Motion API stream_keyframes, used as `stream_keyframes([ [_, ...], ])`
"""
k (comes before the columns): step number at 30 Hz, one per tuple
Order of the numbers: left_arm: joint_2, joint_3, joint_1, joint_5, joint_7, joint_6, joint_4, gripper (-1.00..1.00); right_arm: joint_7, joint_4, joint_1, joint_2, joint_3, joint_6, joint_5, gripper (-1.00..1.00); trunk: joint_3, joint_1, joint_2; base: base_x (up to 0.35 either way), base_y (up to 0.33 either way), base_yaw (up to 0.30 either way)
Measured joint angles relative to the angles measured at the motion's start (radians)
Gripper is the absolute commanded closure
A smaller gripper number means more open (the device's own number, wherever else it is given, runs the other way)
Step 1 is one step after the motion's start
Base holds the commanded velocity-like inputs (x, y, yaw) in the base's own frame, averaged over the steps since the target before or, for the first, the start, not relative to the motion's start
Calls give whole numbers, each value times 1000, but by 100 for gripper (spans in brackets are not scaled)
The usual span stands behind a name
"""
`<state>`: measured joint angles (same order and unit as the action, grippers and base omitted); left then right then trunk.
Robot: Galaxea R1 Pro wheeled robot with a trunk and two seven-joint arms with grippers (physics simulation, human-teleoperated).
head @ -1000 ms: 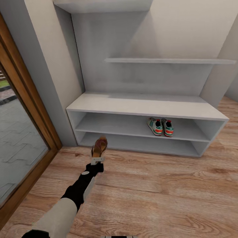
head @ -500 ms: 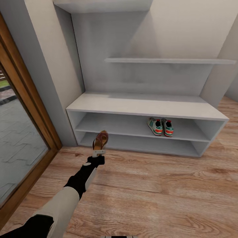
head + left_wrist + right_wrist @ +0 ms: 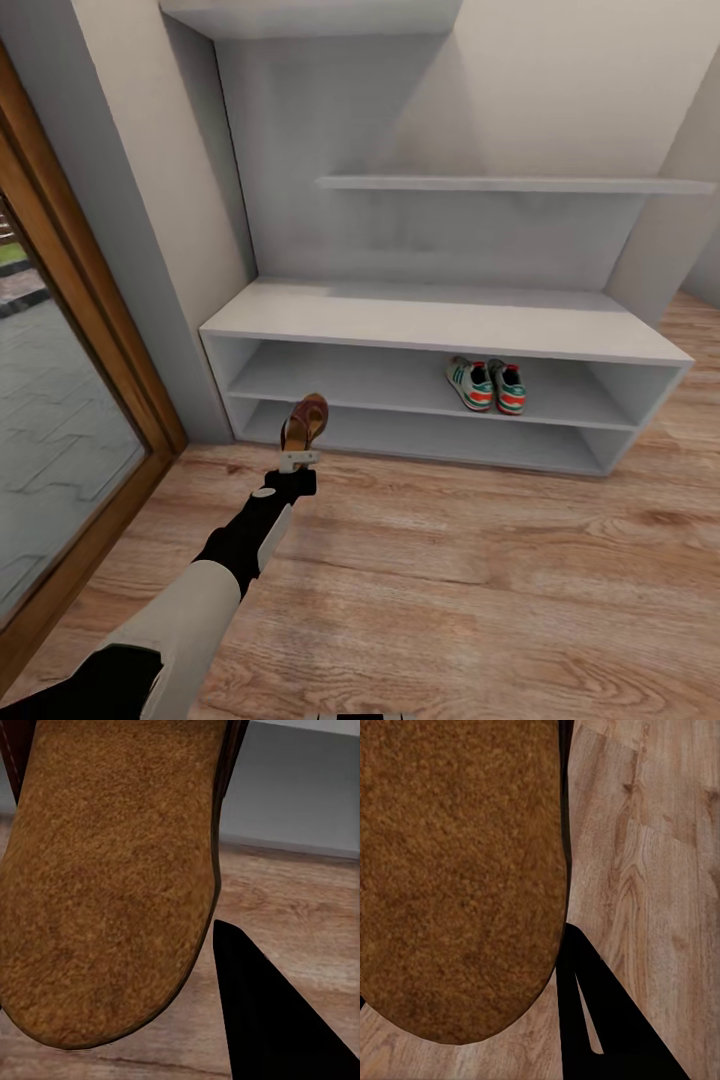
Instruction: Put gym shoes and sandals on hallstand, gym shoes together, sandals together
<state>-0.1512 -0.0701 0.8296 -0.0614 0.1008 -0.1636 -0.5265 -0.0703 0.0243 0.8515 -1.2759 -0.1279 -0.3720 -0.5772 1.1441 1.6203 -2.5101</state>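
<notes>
A: In the corridor, the robot's left gripper [image 3: 296, 462] holds one brown sandal [image 3: 304, 423] upright in front of the hallstand [image 3: 440, 330], low by its left end. The fingers are closed on the sandal's heel end; the left wrist camera looks straight at its tan footbed [image 3: 112, 877], with one dark finger [image 3: 262, 1012] beside it.

B: And the rest of the footwear?

A: The two gym shoes [image 3: 486, 384] sit side by side on the upper shelf compartment, right of centre. A second sandal [image 3: 457, 877] fills much of the right wrist view over the corridor floor [image 3: 645, 855], a dark finger [image 3: 600, 1020] beside it. The right gripper looks clamped on it, judging by how close the footbed sits.

B: What does the step call for?

A: Likely, carrying the left sandal forward into a free stretch of shelf, level enough to rest flat, with room kept beside it for its partner. Letting go only once the sole is well past the shelf edge should keep it off the floor.

B: What stays unclear?

A: The grip itself: both wrist views are blocked by footbed, so the contact points are hidden. Which shelf compartment the sandal is lined up with cannot be told.
</notes>
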Motion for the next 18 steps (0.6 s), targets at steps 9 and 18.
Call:
stream_keyframes([
  [9,0,-3,0,0,0,4,47,100,0,0,-1,0,0,-3,0,100,0,0,0,302,0,0],
  [18,0,-3,0,0,0,5,55,100,-1,0,-1,0,-1,-5,-1,100,0,0,0,268,0,-118],
])
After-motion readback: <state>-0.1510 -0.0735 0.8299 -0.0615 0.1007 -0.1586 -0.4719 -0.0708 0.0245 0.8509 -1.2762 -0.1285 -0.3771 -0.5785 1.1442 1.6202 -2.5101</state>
